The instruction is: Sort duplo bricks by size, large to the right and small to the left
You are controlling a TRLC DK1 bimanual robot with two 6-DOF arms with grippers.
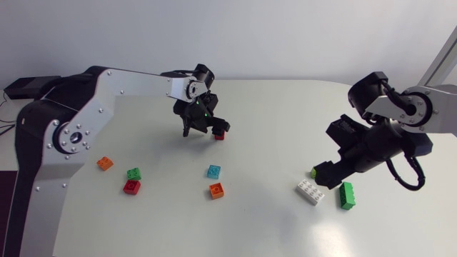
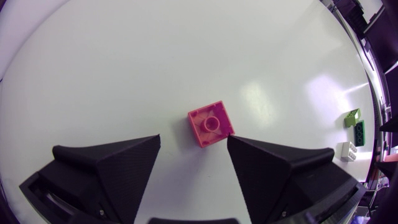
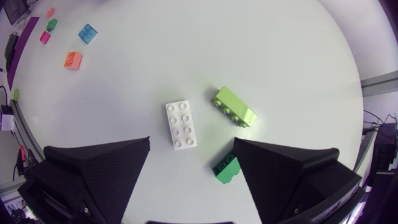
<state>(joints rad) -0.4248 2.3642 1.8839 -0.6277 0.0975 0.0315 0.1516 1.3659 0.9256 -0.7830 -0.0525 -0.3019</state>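
On the left of the white table three small bricks lie near one another: an orange brick, then a green brick with a red brick just beside it on the near side. The left arm comes in above them and stretches toward the middle of the table. The left gripper points down at the surface with its jaws spread wide. A small red-pink brick sits flat on the table, hollow underside up, just ahead of the gap between the fingers. One of its corners lies right at the tip of one finger, and it stays clear of the other finger.

Nearer the middle, a blue brick and a second orange brick lie close together, apart from the group on the left.

Toward the right lie the large bricks. A white brick with eight studs rests flat, just ahead of the right gripper. A lime brick lies beside it at an angle, near but not touching. A dark green brick lies close by, and in the right wrist view one finger partly hides it. The right gripper's jaws are spread and hold nothing. The right arm enters from the right edge and bends down over this cluster
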